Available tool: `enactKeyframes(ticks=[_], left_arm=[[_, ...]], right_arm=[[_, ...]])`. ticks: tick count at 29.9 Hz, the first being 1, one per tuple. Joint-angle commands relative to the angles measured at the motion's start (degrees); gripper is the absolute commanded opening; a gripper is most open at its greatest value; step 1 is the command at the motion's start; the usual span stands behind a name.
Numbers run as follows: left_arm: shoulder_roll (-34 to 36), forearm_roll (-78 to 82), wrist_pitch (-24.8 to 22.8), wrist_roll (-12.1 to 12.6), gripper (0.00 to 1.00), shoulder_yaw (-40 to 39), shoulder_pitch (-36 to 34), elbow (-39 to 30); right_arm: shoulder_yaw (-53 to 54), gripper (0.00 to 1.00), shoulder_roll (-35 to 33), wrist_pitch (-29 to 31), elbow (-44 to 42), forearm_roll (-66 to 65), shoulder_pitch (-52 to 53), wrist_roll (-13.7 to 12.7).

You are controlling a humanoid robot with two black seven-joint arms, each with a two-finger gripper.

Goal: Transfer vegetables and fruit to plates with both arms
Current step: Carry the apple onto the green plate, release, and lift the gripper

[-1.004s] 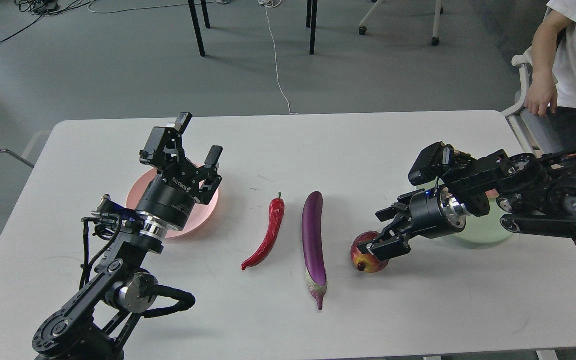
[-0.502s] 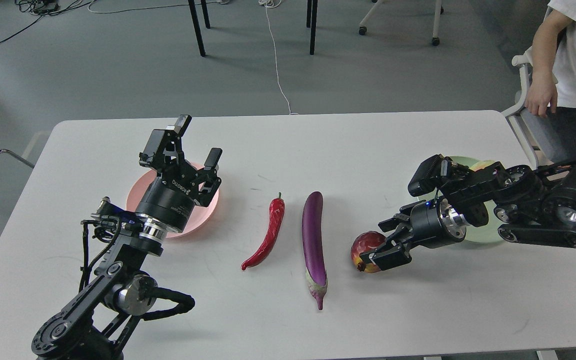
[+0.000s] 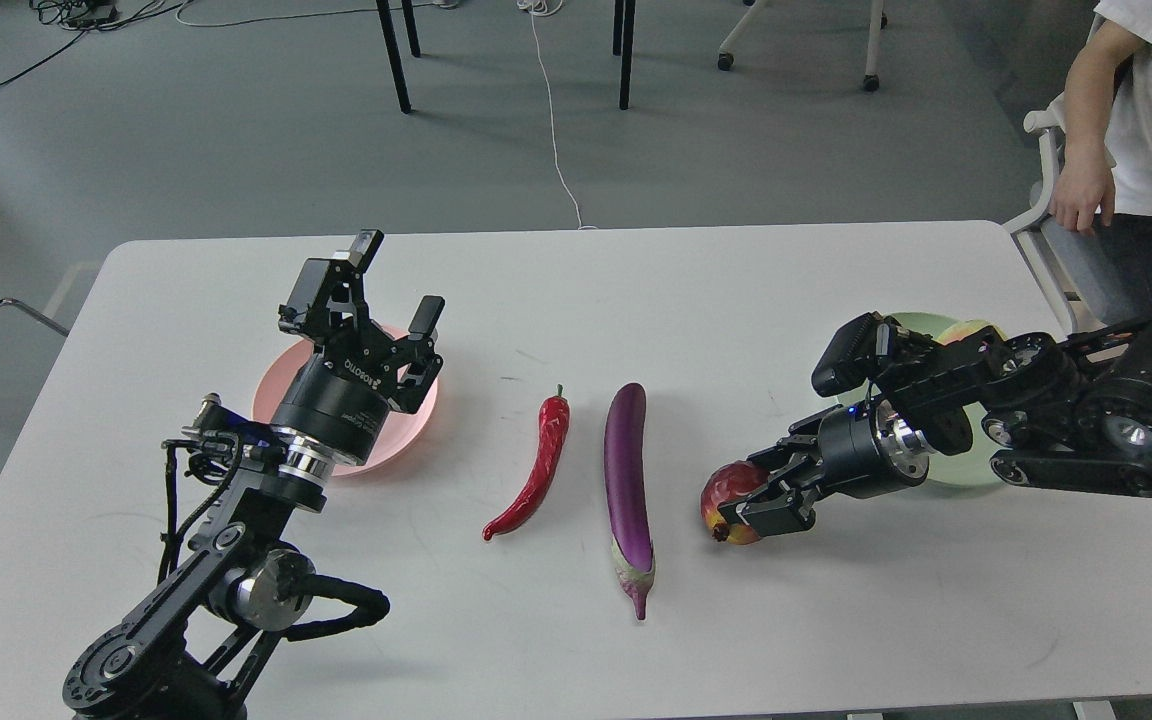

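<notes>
My right gripper (image 3: pixel 758 495) reaches in from the right, its two fingers closed around the dark-red pomegranate (image 3: pixel 724 490), which rests on the white table (image 3: pixel 636 290). The pale green plate (image 3: pixel 961 476) lies behind that arm, mostly hidden, with the yellow-green fruit (image 3: pixel 966 329) peeking over the arm. The red chili pepper (image 3: pixel 536 470) and purple eggplant (image 3: pixel 628 480) lie side by side mid-table. My left gripper (image 3: pixel 396 285) is open and empty, raised above the pink plate (image 3: pixel 414 425).
A seated person (image 3: pixel 1151 120) is at the table's far right corner, hand (image 3: pixel 1081 195) near the table edge. Chair and table legs and cables stand on the floor beyond the far edge.
My right gripper has come down and to the left from above the pomegranate and closed its fingers around it. The left arm has barely moved.
</notes>
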Motion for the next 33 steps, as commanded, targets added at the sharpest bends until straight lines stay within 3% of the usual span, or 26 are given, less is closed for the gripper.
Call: enactKeyframes(ticks=[1,9,14,23,25,30,33], left_arm=[[-0.09,0.00,0.00,0.00,0.98,0.00,0.02,0.00],[-0.44,0.00,0.00,0.18,0.98,0.09,-0.25,-0.09],[-0.18,0.17,0.00,0.18,0.98,1.23,-0.25,-0.08],[-0.53,0.70,0.09,0.18,0.98,1.23,0.19,-1.23],[-0.53,0.70,0.09,0.18,0.98,1.23,0.10,-1.32],[-0.53,0.70,0.09,0.18,0.98,1.23,0.19,-1.32],[-0.35,0.70,0.09,0.18,0.98,1.23,0.28,-1.32]], right_arm=[[0.34,0.39,-1.25,0.01,0.16,0.62,1.70,-0.01],[-0.19,0.40,-9.24,-0.25,-1.94,-5.95,10.23,-0.01],[-2.38,0.40,-13.55,-0.42,-8.35,-14.05,9.62,-0.01],[-4.32,0.44,-15.31,-1.30,-10.91,-14.58,4.18,-0.01],[-4.41,0.47,-15.31,-1.30,-11.78,-14.67,3.21,-0.01],[-4.24,0.72,-15.14,-1.48,-13.02,-14.41,0.48,-0.01],[-4.06,0.79,-15.31,-1.48,-12.84,-14.32,0.30,-0.01]])
